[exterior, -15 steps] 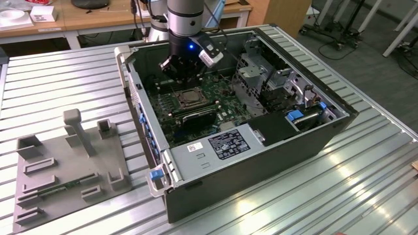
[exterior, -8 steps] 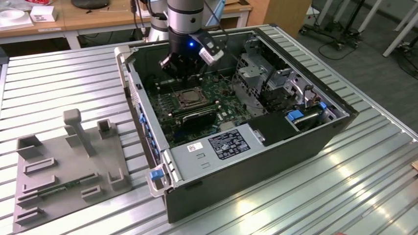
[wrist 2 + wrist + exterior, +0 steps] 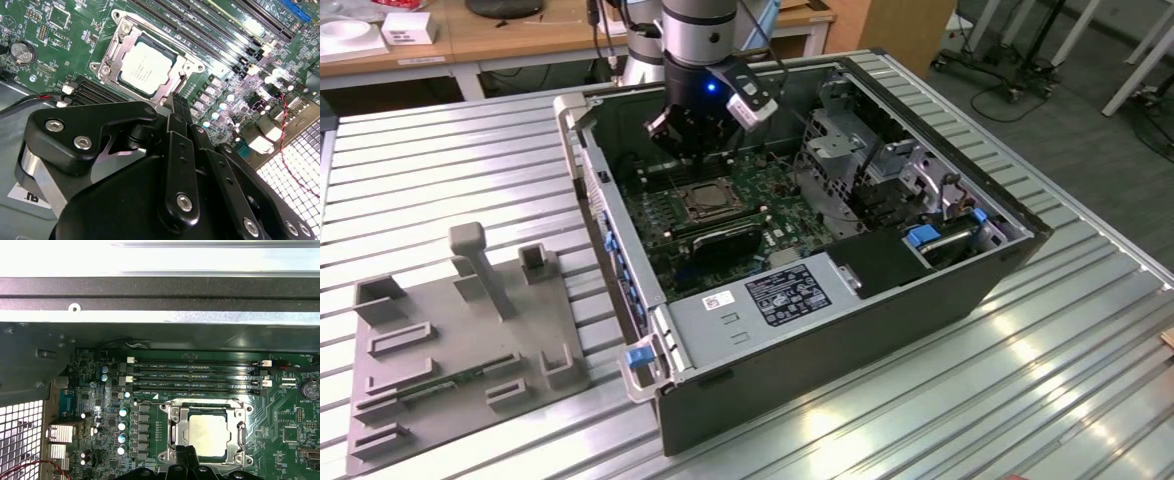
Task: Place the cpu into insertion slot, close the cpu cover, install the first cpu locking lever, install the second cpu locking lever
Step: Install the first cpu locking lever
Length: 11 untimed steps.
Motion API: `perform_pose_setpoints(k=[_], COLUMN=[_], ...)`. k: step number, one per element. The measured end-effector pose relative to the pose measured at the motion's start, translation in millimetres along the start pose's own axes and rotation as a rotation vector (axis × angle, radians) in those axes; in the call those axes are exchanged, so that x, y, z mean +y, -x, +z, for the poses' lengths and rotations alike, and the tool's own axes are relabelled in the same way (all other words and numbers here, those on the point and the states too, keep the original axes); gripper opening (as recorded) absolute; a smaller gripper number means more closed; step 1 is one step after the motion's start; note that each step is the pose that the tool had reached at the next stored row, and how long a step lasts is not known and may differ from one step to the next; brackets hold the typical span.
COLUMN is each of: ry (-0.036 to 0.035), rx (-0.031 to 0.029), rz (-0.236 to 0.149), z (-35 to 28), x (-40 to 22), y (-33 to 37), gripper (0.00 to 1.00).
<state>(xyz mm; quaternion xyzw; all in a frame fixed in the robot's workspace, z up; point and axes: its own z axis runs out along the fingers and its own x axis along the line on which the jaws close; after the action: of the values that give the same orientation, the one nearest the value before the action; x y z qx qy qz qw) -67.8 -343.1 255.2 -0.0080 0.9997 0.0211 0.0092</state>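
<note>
On the exterior view's left, a grey fixture tray point(image 3: 454, 340) lies on the ribbed table point(image 3: 1067, 330). Beside it, your gripper point(image 3: 700, 150) hangs inside the open computer case point(image 3: 854, 340), and a printed black-and-white label point(image 3: 787, 293) marks the power supply. The second wrist view takes you closer. The cpu point(image 3: 145, 67), faintly lettered, sits in the insertion slot point(image 3: 105, 70) with the cpu cover point(image 3: 160, 40) flat around it. Your fingers point(image 3: 176, 107) are pinched together on nothing, at the socket's edge.

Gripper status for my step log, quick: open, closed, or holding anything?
Gripper: closed, holding nothing, close to the seated cpu.
</note>
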Motion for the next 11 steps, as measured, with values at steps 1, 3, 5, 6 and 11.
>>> perform_pose_setpoints(k=[1, 3, 5, 6, 11], ry=[0.0000, -0.0002, -0.0001, 0.0000, 0.0000], rx=[0.0000, -0.0004, -0.0015, -0.0020, -0.0021], rz=[0.000, 0.000, 0.000, 0.000, 0.000], z=[0.0, -0.1, -0.1, 0.0, 0.0], x=[0.0, 0.0, 0.0, 0.1, 0.1], y=[-0.1, -0.8, -2.0, -2.5, -2.9], gripper=[0.11, 0.11, 0.11, 0.11, 0.11])
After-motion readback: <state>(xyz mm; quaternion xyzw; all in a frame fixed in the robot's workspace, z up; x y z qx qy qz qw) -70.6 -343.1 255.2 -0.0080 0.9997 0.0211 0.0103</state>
